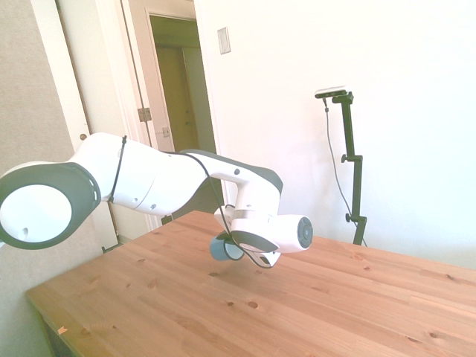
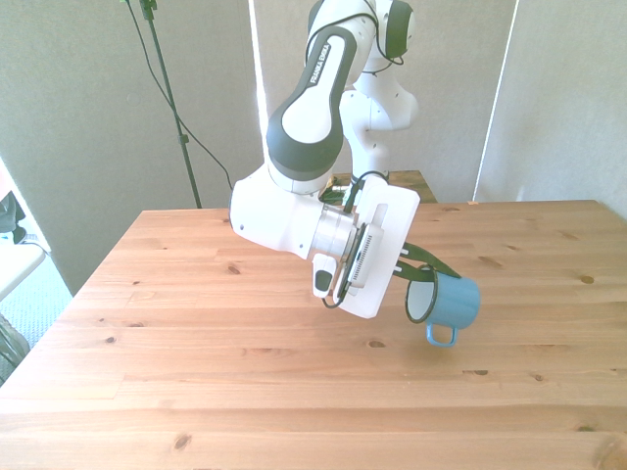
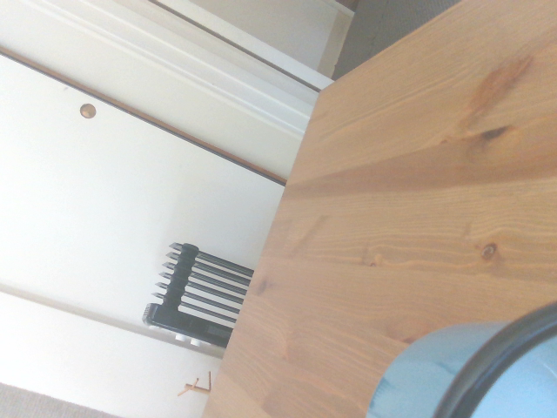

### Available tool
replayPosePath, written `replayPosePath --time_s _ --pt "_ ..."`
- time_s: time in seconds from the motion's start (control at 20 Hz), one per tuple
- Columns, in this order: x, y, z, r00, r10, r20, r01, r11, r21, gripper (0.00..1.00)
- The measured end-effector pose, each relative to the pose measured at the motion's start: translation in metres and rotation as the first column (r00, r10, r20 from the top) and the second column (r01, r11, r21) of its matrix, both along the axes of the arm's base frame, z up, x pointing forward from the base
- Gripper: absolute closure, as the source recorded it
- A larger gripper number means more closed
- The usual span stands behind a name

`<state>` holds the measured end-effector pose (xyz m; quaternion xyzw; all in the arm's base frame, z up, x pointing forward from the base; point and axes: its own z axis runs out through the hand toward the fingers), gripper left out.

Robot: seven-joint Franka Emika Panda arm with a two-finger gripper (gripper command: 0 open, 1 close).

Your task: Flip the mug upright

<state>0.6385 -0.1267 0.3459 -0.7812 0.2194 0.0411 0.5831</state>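
Observation:
The small blue mug (image 2: 449, 300) hangs a little above the wooden table (image 2: 196, 392) on the front view's right, lying on its side with the white inside facing the front view's left and the loop handle pointing down. My gripper (image 2: 425, 274) is shut on the mug's dark rim, its dark fingers (image 2: 423, 258) reaching in from the white hand. In the side view the mug (image 1: 220, 250) peeks out from behind the hand, just off the table (image 1: 335, 312). The wrist view shows a blurred part of the mug's (image 3: 435, 374) blue wall and dark rim.
The table edge (image 3: 278, 252) runs close by in the wrist view, with a dark ribbed object (image 3: 196, 296) on the floor beyond it. An open doorway (image 1: 178, 89) stands behind the arm in the side view.

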Motion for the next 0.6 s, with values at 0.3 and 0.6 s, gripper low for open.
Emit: replayPosePath --time_s 0.3,0.6 --pt "-0.009 -0.01 0.038 0.999 -0.019 0.048 0.02 0.999 -0.029 1.0" --pt "-0.026 -0.018 0.106 0.993 -0.077 0.088 0.092 0.979 -0.184 1.0"
